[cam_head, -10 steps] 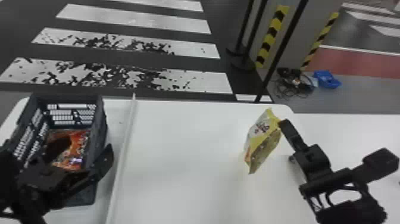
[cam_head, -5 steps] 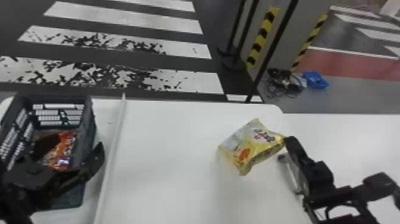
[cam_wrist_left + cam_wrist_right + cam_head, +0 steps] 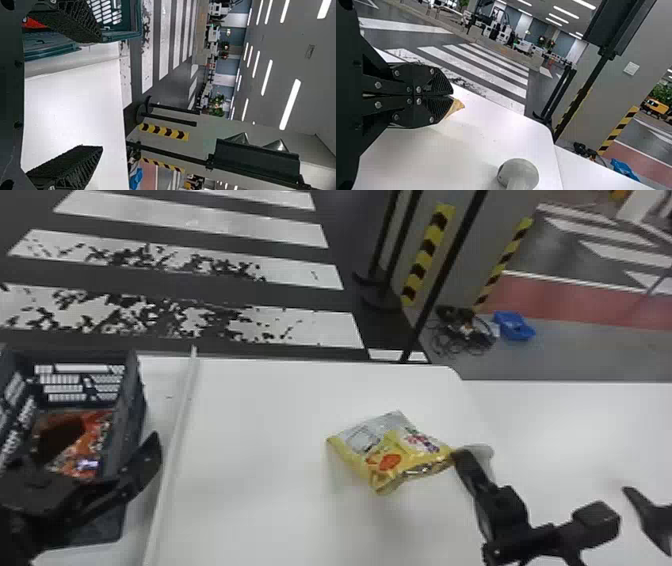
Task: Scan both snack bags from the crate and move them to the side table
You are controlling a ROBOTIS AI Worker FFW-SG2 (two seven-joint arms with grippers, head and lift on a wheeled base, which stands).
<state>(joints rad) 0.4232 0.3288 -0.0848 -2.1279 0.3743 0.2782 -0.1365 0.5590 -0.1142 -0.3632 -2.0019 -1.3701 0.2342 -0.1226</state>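
"Where's the yellow snack bag (image 3: 395, 450)?"

"It's up over the white worktop (image 3: 260, 470), nearer the right edge than the left. The right gripper (image 3: 454, 454) has it by 1 corner, and the bag is tilted."

"Are those fingers wide?"

"No, they're pinched together on that corner. In the right wrist view, a little yellow bit pokes out past the 2 tips."

"What's that by them?"

"A grey thing with a round top (image 3: 517, 172). It's near the worktop's right edge."

"And the other snack?"

"1 orange snack bag (image 3: 87, 445) lies down inside the dark crate (image 3: 134, 390). The crate sits at the worktop's left side, left of a long pale strip (image 3: 172, 460)."

"What about the left gripper (image 3: 92, 455)?"

"It's at the crate, with its 2 fingers spread wide and nothing between them. 1 finger is over the crate, and 1 is out past its right wall."

"Anything past the worktop?"

"A 2nd white table (image 3: 593, 180), just past the right edge. A blue tub (image 3: 514, 326) is on the floor behind, with black wires (image 3: 462, 332) beside it."
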